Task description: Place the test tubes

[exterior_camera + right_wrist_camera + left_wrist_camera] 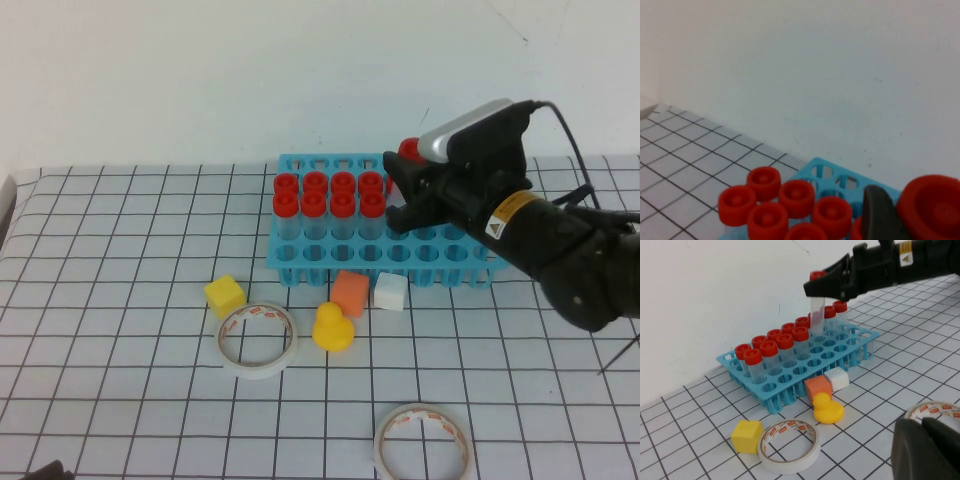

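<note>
Over the part-filled rack point(300, 262), right claw point(398, 192) grips a tube point(817, 315); left claw point(921, 440) near-left.

Yellow cube point(225, 296), orange cube point(350, 293), white cube point(390, 291), duck point(332, 328), tape roll point(256, 368), second tape roll point(424, 411).

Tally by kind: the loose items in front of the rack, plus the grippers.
Blocks: 3 (yellow, orange, white)
Rubber duck: 1
Tape rolls: 2
Grippers: 2 (right gripper holds test tube over rack; left gripper shut, table's near-left)
Total: 8

Black right arm point(560, 260), yellow warning label point(511, 213), silver-grey camera casing point(465, 130), black cable point(572, 145); black right pincer point(398, 192), dark grey left pincer point(922, 440).
</note>
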{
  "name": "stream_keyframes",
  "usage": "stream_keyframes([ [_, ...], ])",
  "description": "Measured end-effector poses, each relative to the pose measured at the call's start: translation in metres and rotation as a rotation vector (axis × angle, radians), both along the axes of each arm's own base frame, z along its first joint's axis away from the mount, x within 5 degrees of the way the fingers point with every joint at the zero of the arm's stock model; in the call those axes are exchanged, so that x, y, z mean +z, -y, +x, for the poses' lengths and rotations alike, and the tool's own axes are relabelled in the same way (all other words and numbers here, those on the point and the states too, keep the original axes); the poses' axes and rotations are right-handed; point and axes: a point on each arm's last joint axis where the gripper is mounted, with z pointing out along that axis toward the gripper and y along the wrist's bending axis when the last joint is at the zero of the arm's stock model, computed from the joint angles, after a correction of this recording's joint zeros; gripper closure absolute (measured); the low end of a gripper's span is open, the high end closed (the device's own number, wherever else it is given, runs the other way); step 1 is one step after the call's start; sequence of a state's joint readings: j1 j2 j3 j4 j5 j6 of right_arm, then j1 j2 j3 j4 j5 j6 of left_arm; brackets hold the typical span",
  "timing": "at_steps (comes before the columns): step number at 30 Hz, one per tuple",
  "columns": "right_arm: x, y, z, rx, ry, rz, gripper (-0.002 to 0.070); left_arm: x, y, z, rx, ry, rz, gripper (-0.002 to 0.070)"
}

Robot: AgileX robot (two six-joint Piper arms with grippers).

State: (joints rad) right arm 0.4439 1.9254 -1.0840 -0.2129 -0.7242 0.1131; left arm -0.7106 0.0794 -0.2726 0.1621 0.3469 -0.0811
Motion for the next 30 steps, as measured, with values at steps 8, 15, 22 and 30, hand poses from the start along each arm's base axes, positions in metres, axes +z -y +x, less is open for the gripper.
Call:
stream_keyframes([
  [8,-0.032,0.002,0.016,-0.098,-0.079,0.03,0.0403,0.0,0.0,0.0,0.0,0.001,0.001,0.0676],
  [15,-0.038,0.001,0.017,-0.1,-0.074,0.036,0.0403,0.0,0.0,0.0,0.0,0.001,0.001,0.0676],
  [22,-0.036,-0.003,0.019,-0.061,-0.052,0.005,0.0403,0.0,0.0,0.0,0.0,0.001,0.001,0.0676],
  [30,-0.038,-0.006,0.018,-0.029,-0.041,-0.024,0.0403,0.0,0.0,0.0,0.0,0.001,0.001,0.0676],
])
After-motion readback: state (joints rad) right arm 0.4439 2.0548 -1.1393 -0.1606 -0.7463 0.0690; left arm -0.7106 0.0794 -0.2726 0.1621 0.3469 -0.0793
